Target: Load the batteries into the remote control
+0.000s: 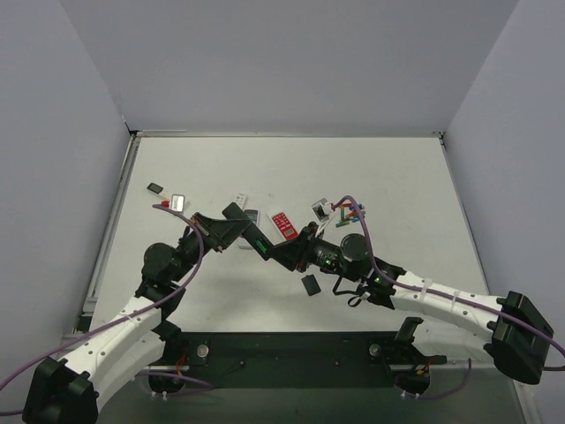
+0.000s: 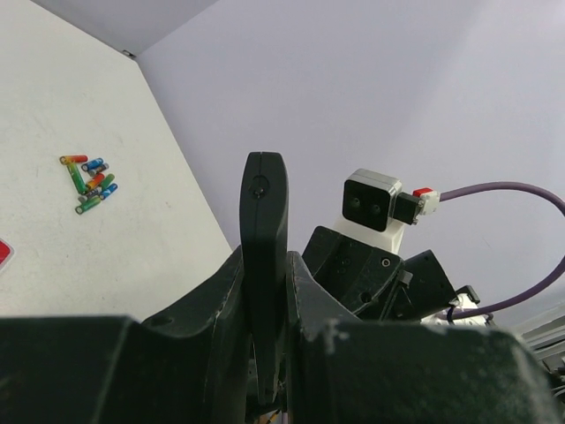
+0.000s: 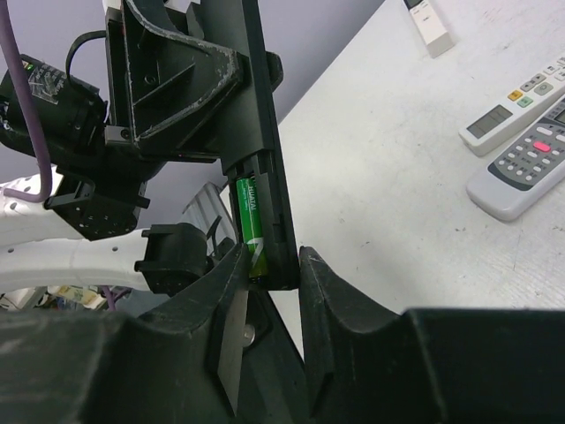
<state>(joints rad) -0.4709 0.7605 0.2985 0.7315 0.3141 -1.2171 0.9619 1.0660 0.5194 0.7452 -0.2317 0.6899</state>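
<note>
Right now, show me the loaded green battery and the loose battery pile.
green battery (image 3: 250, 221): right wrist view, middle of its label.
loose battery pile (image 2: 93, 184): left wrist view, middle of the heap.

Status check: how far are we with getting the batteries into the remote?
Done: one green battery sits in the open compartment of the black remote, held by the left gripper. In hand: the right gripper pinches the remote's lower end at that battery. Left: the loose batteries lie on the table; whether a second slot is empty is hidden.
</note>
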